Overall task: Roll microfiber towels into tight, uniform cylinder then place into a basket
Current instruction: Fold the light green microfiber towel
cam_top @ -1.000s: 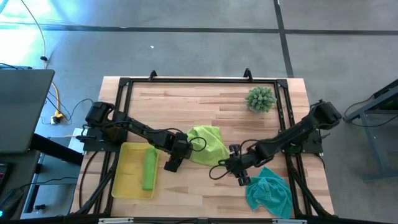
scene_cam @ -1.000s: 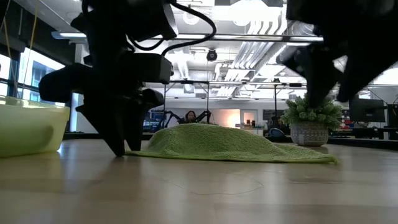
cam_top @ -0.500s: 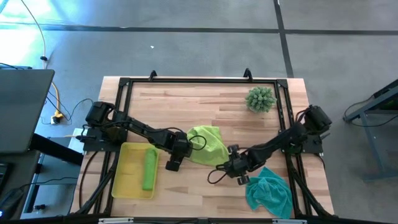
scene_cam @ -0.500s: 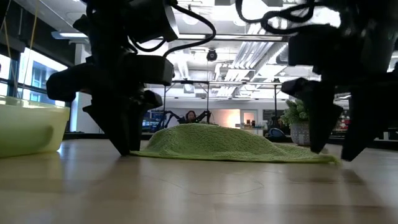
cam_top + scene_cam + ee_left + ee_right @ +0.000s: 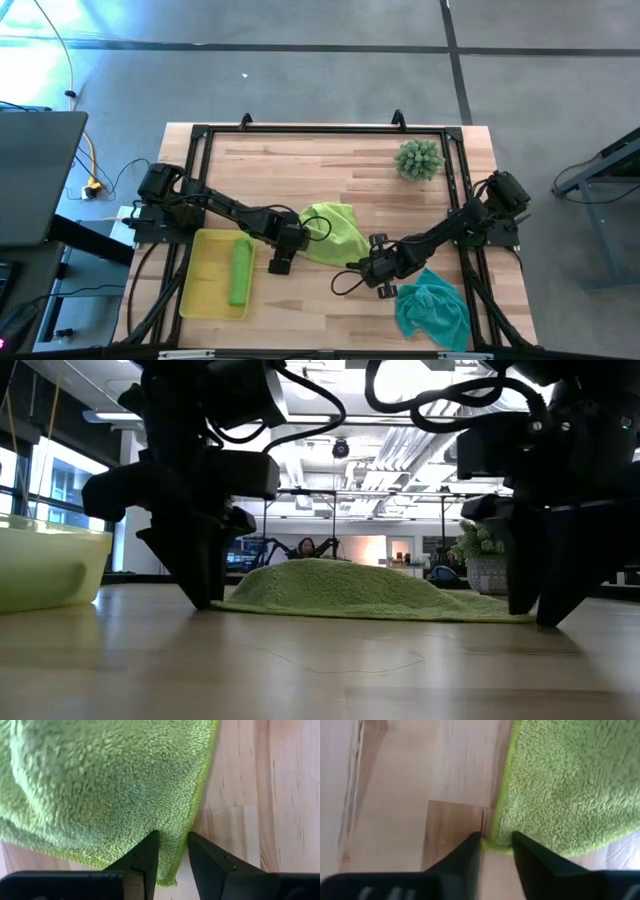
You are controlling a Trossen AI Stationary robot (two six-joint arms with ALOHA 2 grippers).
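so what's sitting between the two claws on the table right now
The spread lime green towel lies between them: the left claw is at one near corner, the right claw at the other. The low view shows it mounded between both claws.

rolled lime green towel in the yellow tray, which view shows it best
The high view: the rolled lime green microfiber towel lies fully visible inside the translucent yellow plastic tray. The low view shows only the tray's wall at the left edge, hiding the roll. Neither wrist view shows it; both face the flat lime green towel.
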